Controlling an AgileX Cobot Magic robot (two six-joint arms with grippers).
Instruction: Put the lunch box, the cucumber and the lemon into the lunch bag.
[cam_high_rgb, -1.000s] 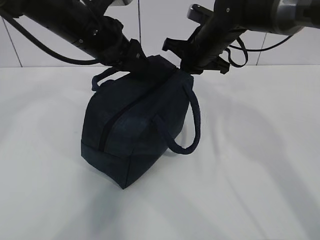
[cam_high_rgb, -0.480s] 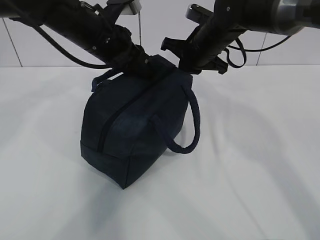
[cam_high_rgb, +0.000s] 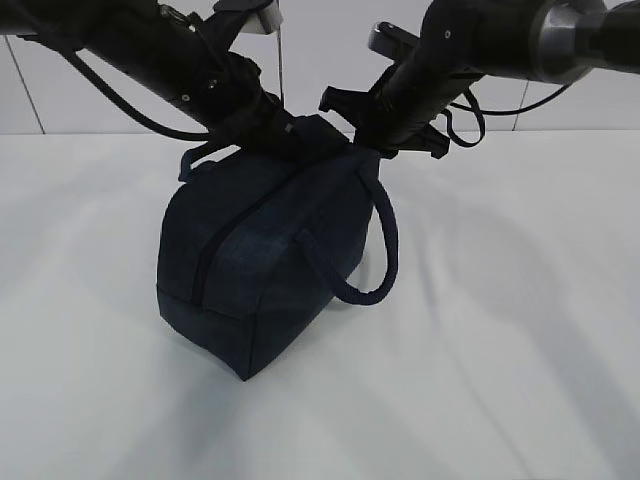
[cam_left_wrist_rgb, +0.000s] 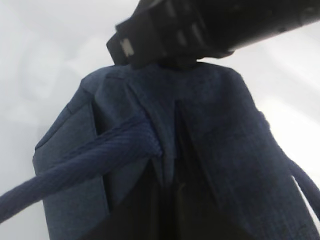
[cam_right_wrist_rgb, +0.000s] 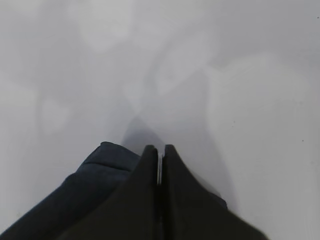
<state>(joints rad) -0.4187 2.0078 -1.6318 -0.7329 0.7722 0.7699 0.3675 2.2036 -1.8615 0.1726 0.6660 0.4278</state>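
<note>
exterior view, step: the lunch bag (cam_high_rgb: 262, 270) stands on the white worktop (cam_high_rgb: 500, 350) with its zipper line looking drawn shut; lunch box, cucumber and lemon are nowhere in sight, so you are probably at the closing end of the job. keep the pull in line with the seam and hold the far end firm.
exterior view, arms: both arms slant down onto the bag's far top edge, left pincer (cam_high_rgb: 285, 135) and right pincer (cam_high_rgb: 375, 140), near each other; one loop handle (cam_high_rgb: 375, 255) hangs down the bag's right side.
left wrist view: the bag's end panel (cam_left_wrist_rgb: 210, 145) fills the frame, a handle cord (cam_left_wrist_rgb: 85, 165) crossing it; the other arm sits at the bag's top; this pincer is shut on the bag's top.
right wrist view: the right pincer (cam_right_wrist_rgb: 160, 170) is pressed together at the bag's top end; what is between its tips, the zipper pull or only fabric, you cannot tell.
</note>
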